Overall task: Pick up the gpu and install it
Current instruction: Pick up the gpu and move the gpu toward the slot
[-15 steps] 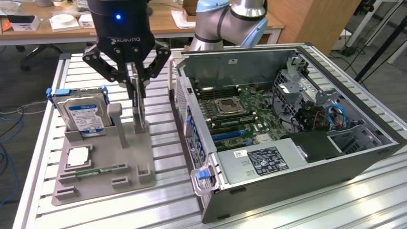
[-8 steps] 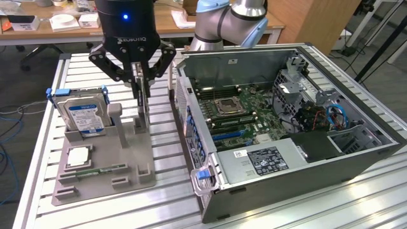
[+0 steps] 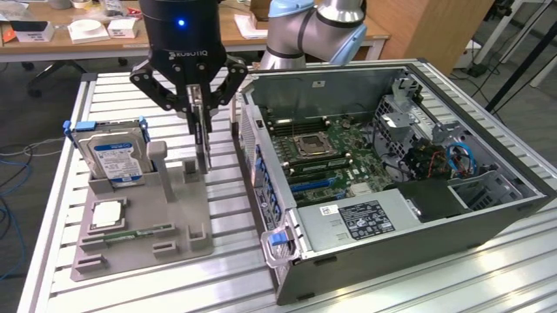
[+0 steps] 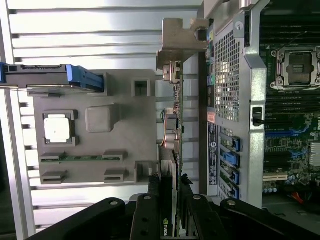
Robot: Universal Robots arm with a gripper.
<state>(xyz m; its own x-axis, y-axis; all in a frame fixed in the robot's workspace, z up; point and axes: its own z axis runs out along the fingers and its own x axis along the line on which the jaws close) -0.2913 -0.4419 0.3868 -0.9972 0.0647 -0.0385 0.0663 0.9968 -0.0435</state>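
Computer case: open, close beside the gripper, on the exterior view's right.
Fixture: grey, to the left of the gripper.
Gripper: fingers clamped on the gpu's top edge.
gpu: hangs edge-on from the fingers; its lower end is clear of the fixture.
Hard drive: upright, opposite side from the case.

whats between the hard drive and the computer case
The graphics card, on edge, gripped by the tool, and a grey holder post, in the exterior view.
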